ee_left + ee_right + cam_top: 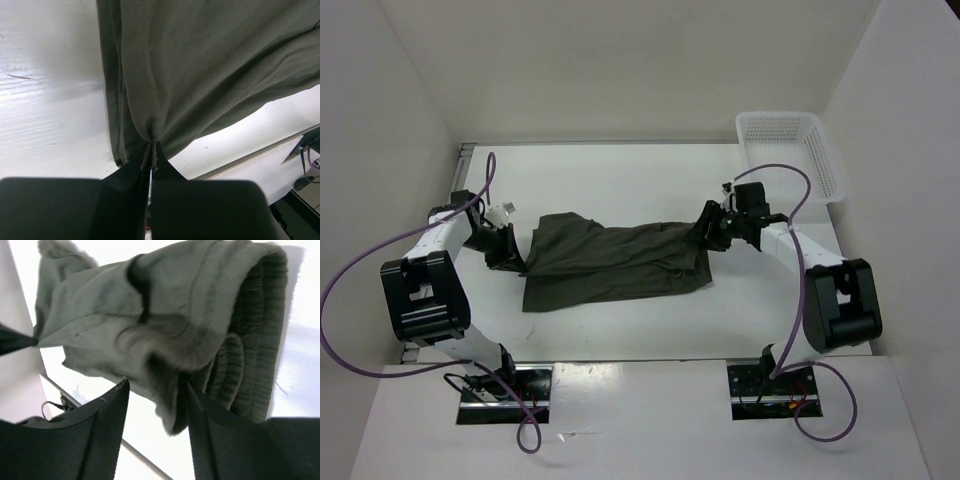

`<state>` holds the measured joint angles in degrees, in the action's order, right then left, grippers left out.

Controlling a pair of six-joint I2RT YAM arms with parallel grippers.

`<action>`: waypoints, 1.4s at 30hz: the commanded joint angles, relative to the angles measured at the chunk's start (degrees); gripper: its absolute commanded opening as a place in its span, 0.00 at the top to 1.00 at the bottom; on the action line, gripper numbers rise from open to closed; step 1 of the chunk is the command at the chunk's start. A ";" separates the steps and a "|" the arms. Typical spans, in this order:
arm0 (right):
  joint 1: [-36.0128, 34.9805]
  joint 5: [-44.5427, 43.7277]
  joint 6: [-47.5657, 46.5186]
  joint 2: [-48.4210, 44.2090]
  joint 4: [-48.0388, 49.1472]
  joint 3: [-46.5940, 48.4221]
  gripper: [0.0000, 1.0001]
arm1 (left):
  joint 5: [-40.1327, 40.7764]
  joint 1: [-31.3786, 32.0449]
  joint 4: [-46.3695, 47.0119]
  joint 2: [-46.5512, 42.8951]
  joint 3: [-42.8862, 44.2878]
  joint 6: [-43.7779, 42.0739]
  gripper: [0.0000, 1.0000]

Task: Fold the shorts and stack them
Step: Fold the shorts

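While left end effector (pixel 151 152) pinches shorts (pixel 610 262), waistband (pixel 255 330) between right fingers (pixel 102 437)

One pair of shorts (pixel 610 262), one basket (pixel 832 165), two end effectors (pixel 510 258) (pixel 708 228).

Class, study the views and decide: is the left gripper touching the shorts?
Touching. The left wrist view shows the left gripper pinched shut on a stitched edge of the shorts, with the cloth bunching there.

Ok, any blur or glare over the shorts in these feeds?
Top external: even light, sharp, the shorts dark against the white table. Left wrist: cloth stitching crisp, the left gripper a blurred dark mass. Right wrist: table glares white at right, the right gripper soft, waistband ribbing readable.
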<state>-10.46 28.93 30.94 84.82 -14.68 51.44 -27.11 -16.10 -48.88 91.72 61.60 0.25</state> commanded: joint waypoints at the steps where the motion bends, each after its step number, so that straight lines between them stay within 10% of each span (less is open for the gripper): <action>1: 0.18 1.38 1.49 4.21 0.00 4.28 0.49 | -0.84 -0.43 -0.42 -0.58 1.77 -0.25 1.00; 7: 0.18 4.12 2.02 8.25 3.68 9.89 1.00 | -4.61 -0.43 -0.42 1.52 6.06 -0.25 1.00; 18: 2.63 4.37 -3.34 27.06 5.36 44.00 1.00 | -11.73 0.80 1.95 20.68 49.75 -0.25 1.00; 37: 6.15 10.28 -14.25 14.15 5.01 8.96 0.97 | -0.14 1.33 -8.95 0.83 4.85 -0.25 1.00; 40: 6.77 10.27 -14.24 14.15 3.69 7.63 0.91 | 1.79 1.33 -8.95 0.30 2.82 -0.25 0.99; 42: 7.38 13.07 -14.24 14.15 3.16 7.62 0.68 | 2.68 1.85 -8.95 0.99 2.82 -0.25 0.99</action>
<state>-4.38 39.42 18.06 101.45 -11.22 59.22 -27.55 -14.52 -56.77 94.08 64.05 0.32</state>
